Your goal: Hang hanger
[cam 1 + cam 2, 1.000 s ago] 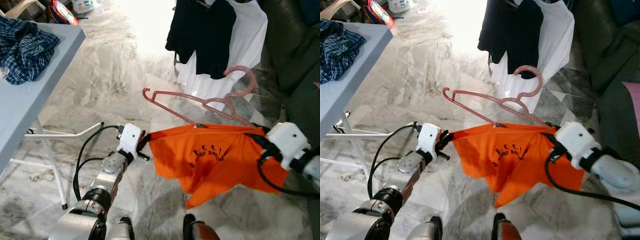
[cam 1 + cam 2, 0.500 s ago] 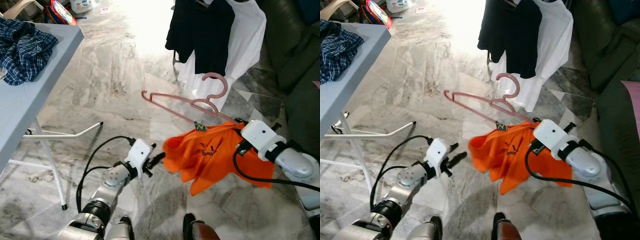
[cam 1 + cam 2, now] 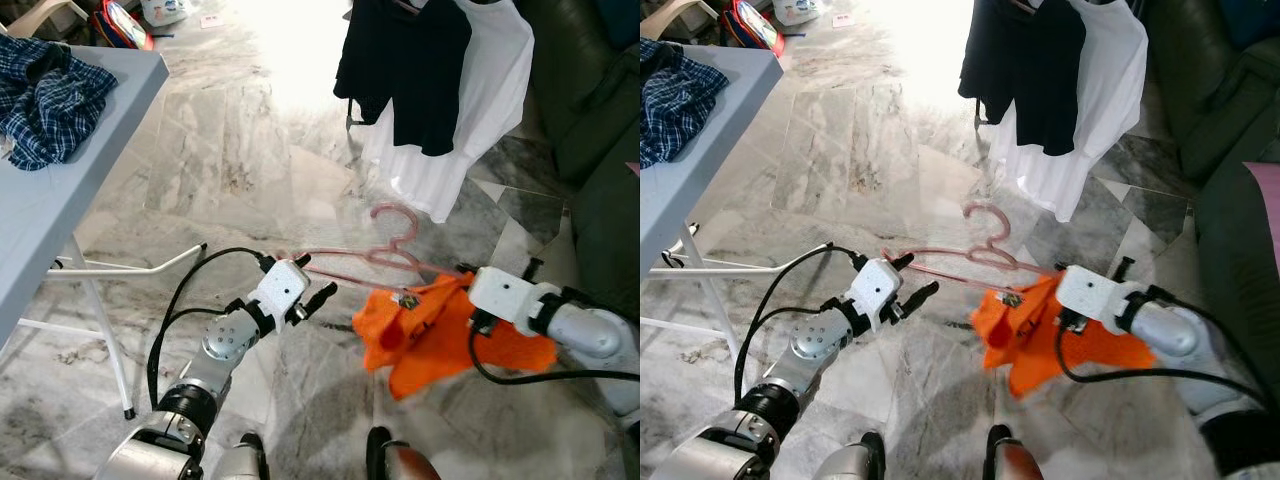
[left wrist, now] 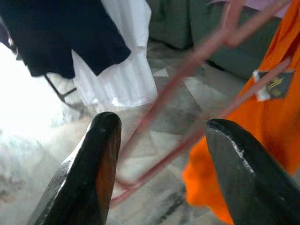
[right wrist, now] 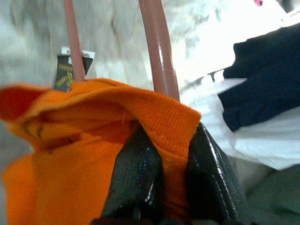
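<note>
Nearest you, the left gripper (image 3: 318,296) has its fingers spread wide with nothing between them; the free end of the pink hanger (image 3: 372,258) lies just beyond its tips. Your right gripper (image 5: 161,161) is pinched shut on the collar of the orange T-shirt (image 3: 435,332), with the hanger's arm running out from under the cloth, so the hanger hangs low over the marble floor (image 3: 220,150), slung from that one grip.

Expect the shirt to be soft and to slide along the smooth plastic; the hanger itself looks light and stiff, but thin. Take it with the left gripper by the free end of its arm.

Farther off hang the black garment (image 3: 410,60) and white shirt (image 3: 480,110), which probably mark the rail you want.
</note>
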`<state>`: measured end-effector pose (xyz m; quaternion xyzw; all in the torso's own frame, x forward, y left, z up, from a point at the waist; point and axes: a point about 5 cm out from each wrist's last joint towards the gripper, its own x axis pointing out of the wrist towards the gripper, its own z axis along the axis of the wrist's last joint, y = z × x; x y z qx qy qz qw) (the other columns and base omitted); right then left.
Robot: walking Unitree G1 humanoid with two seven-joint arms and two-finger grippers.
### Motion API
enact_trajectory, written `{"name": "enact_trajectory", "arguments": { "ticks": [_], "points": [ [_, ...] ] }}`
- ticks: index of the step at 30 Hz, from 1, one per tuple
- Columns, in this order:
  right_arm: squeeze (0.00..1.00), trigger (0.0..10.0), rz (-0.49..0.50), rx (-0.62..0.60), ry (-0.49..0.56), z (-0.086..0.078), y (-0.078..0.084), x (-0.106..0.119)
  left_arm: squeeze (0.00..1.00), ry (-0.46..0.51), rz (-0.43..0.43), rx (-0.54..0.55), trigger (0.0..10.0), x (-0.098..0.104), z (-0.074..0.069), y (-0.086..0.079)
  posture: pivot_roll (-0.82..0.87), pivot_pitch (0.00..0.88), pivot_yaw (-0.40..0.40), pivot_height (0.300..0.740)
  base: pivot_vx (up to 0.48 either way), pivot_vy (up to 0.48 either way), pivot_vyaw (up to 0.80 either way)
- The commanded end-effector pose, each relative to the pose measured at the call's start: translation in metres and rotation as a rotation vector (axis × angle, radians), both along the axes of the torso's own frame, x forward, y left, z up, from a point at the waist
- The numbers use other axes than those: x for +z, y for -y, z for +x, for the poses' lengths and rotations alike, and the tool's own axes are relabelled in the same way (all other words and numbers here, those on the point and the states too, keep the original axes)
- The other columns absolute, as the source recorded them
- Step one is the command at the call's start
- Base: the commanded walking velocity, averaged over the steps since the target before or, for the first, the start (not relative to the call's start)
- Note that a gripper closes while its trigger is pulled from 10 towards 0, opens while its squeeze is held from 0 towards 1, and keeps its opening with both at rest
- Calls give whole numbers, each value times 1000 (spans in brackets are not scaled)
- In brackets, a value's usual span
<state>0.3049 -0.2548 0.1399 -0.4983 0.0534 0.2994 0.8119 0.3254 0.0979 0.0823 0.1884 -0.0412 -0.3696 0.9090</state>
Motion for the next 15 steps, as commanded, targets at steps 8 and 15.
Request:
{"name": "enact_trajectory", "arguments": {
  "ticks": [8,15],
  "points": [
    [0,10000,-105,77,15,7,5,16,1000,9,133,-81,10000,-15,-12,2,-10,262,47,740,0,0,0],
    [0,10000,-132,211,21,7,-13,23,1000,0,127,-93,10000,-9,-5,10,-11,265,49,740,0,0,0]
  ]
}}
